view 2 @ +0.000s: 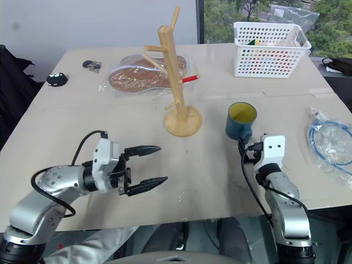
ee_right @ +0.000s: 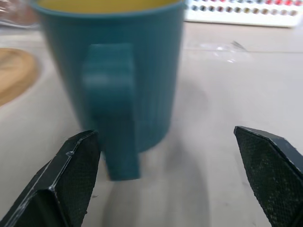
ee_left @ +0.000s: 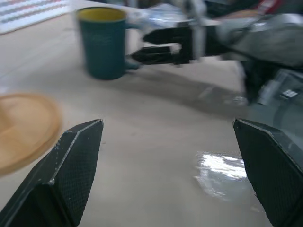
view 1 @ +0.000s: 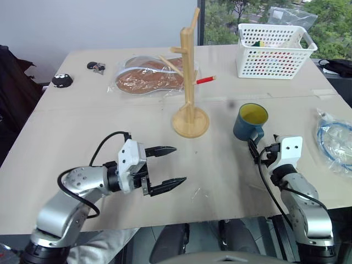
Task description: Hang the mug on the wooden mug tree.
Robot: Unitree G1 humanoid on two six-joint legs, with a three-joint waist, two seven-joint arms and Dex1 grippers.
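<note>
The right gripper (ee_right: 165, 179) has its two black fingers spread wide and holds nothing; in the right wrist view the fingers stand to either side with the mug (ee_right: 111, 71) straight ahead of them, its loop handle turned toward the gripper and lying just past one fingertip, not touching it that I can see. From the head views the mug (view 1: 250, 122) stands upright on the table (view 1: 82, 126), yellow inside facing up, just in front of the right gripper (view 1: 263, 148), with its handle pointing back toward the robot. The left gripper (view 1: 168, 168) is also wide open and empty, hovering above the tabletop on the robot's left, its fingers pointing across toward the right side; nothing lies between them. The wooden mug tree (view 1: 190, 82) stands upright on its round base near the middle of the table, to the left of the mug and a little farther back, between the two arms, with all its visible pegs bare. Behind it lies a clear bag with brown contents (view 1: 146, 77), and a white perforated basket (view 1: 272, 49) sits at the far right.
</note>
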